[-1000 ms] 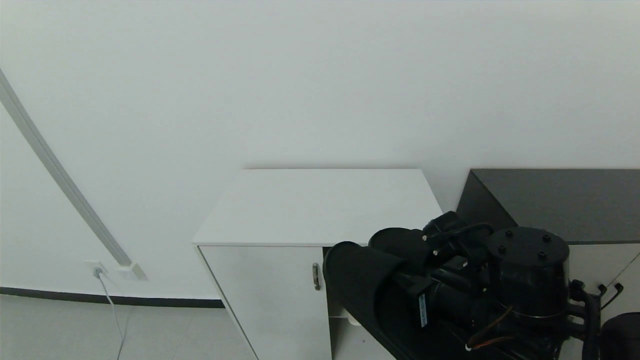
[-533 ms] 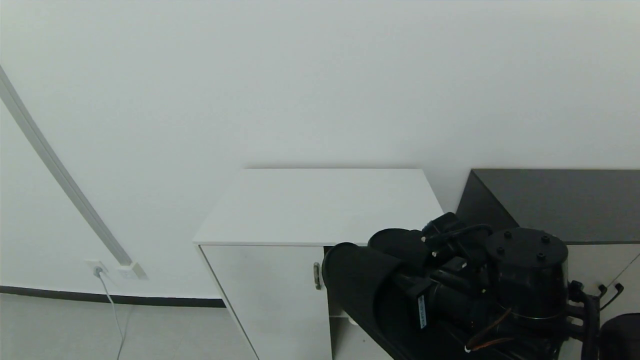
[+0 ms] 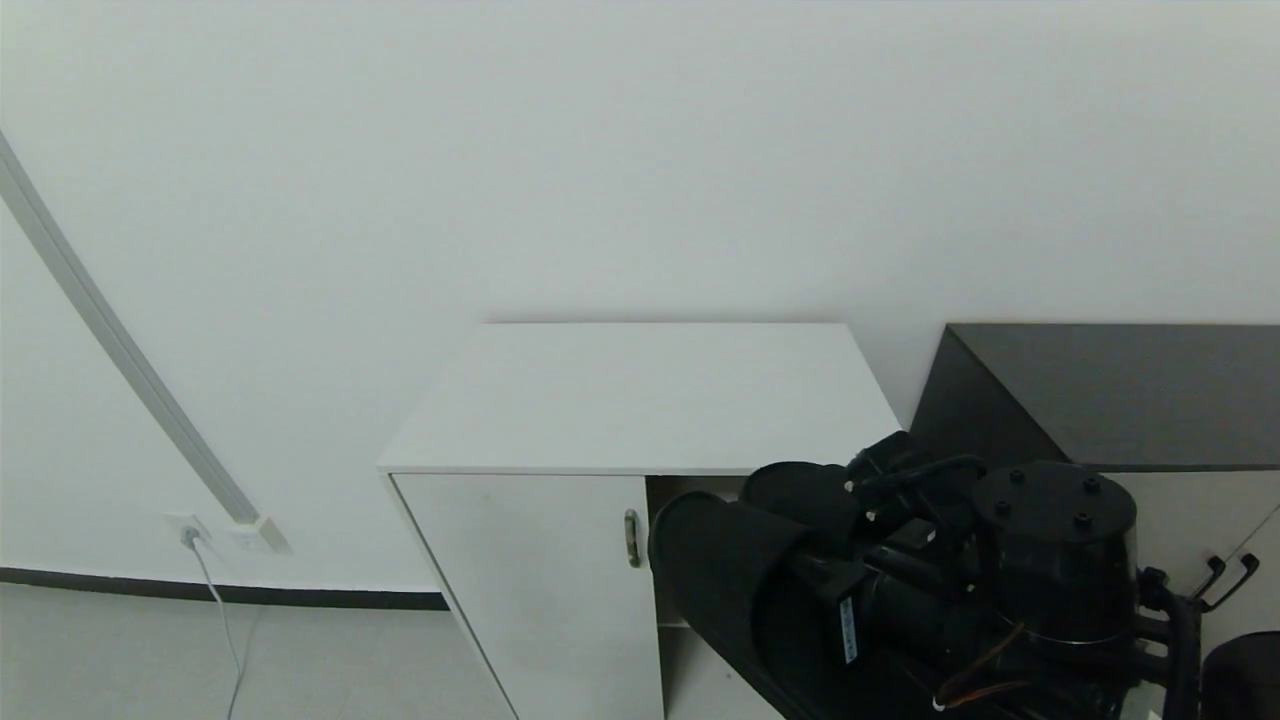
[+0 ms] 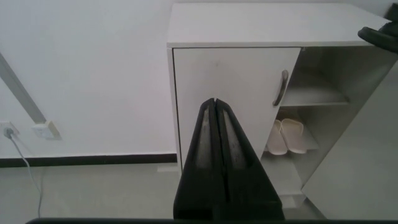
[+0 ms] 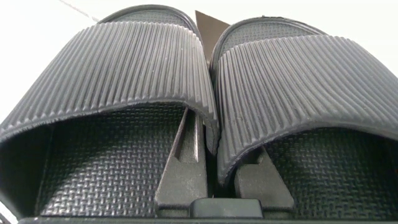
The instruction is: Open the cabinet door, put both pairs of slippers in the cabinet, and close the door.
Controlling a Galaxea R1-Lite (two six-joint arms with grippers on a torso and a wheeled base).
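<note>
Against the wall (image 3: 640, 150), cabinet: a white cabinet (image 3: 640, 400) with a flat top stood on the grey floor (image 3: 300, 670).
Left door: the left door (image 3: 520, 580) was shut, with a slim metal handle (image 3: 631, 538) upright at its inner edge.
Right half: this side stood open, and the left wrist view showed an upper shelf (image 4: 314, 96) and a lower shelf (image 4: 313, 144) inside.
Light slippers: a pair of light slippers (image 4: 286, 135) lay side by side on the lower shelf, inside the cabinet, just beyond the edge of the shut door.
Black slippers: a pair of black slippers (image 5: 124, 74) with ribbed straps was held up side by side, their inner sides touching. In the head view the pair hung in front of the open right half, just to the right of the handle. Whether it had passed the cabinet's front edge could not be told.
Right end effector: the right end effector (image 5: 214, 174) had one finger inside each slipper and was clamped on the two adjoining inner walls, carrying the pair.
Left end effector: the left end effector (image 4: 215, 106) had its fingers pressed together with nothing between them. It faced the shut left door, well apart from it.
Dark unit: a dark unit (image 3: 1100, 390) stood just beside the cabinet, on the robot's right.
Socket and strip: a wall socket (image 3: 185, 530) sat low on the wall to the left, with a pale cable (image 3: 225, 640) hanging to the floor. A pale conduit strip (image 3: 110, 340) ran slantwise up the wall from beside it.
</note>
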